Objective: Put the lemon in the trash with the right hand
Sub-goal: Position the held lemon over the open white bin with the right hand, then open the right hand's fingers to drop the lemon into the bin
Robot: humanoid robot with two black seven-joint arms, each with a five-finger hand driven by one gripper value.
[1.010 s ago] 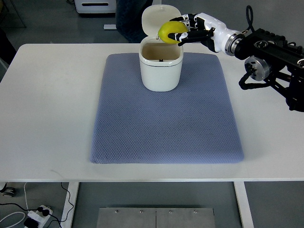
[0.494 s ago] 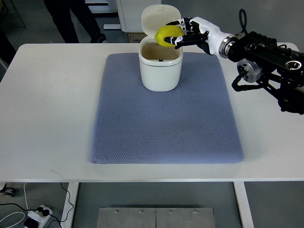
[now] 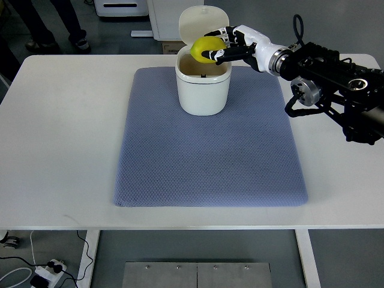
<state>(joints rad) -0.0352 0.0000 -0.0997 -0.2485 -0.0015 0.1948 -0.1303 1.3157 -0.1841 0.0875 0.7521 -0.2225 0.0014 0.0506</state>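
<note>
A yellow lemon [image 3: 204, 50] is held in my right hand [image 3: 223, 47], whose fingers are curled around it. The arm comes in from the right edge. The lemon hangs just above the open mouth of the white trash bin [image 3: 203, 90], over its far rim. The bin's lid [image 3: 198, 21] stands tipped up behind it. The bin stands at the far middle of a blue-grey mat [image 3: 210, 144]. My left arm does not show.
The mat lies on a white table [image 3: 60, 132]. A person's legs [image 3: 42, 24] stand beyond the table's far left corner. White cabinets [image 3: 162, 18] are behind the bin.
My right hand has carried the lemon leftward, from over the bin's right rim to above its opening. People behind the table have walked to the left.
</note>
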